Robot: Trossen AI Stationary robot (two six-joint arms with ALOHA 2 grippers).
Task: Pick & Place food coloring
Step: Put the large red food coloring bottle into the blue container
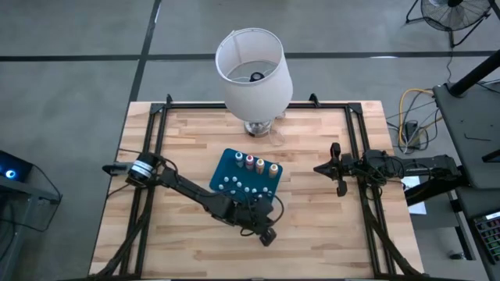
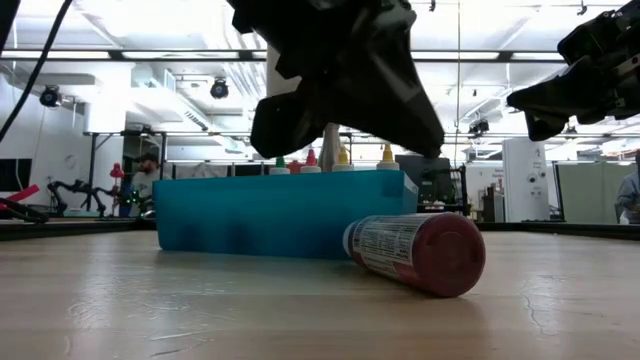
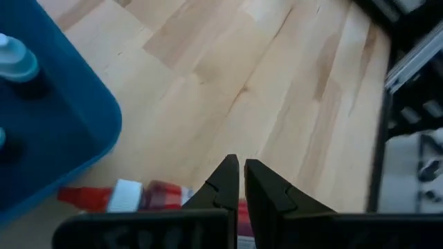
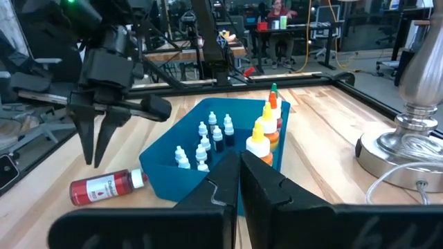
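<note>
The wooden desk (image 1: 180, 140) holds a big white lamp (image 1: 254, 70) at the back and a blue tray (image 1: 228, 168) in the middle. In the tray stand four food coloring bottles (image 4: 266, 128), green, red, yellow and orange, next to rows of little bottles with pale caps (image 4: 204, 145).

One red food coloring bottle (image 2: 420, 250) lies on its side on the desk, just beside the tray. It looks small and light. It is round and smooth, so it may roll or slip. The plastic is likely soft, so a hard squeeze could push color out. The best place to hold it is across the fat middle, not the thin tip.

The left gripper (image 4: 95, 138) hangs over the red bottle, fingers closed and holding nothing. The right gripper (image 1: 338, 170) waits off to the side, fingers closed too.
</note>
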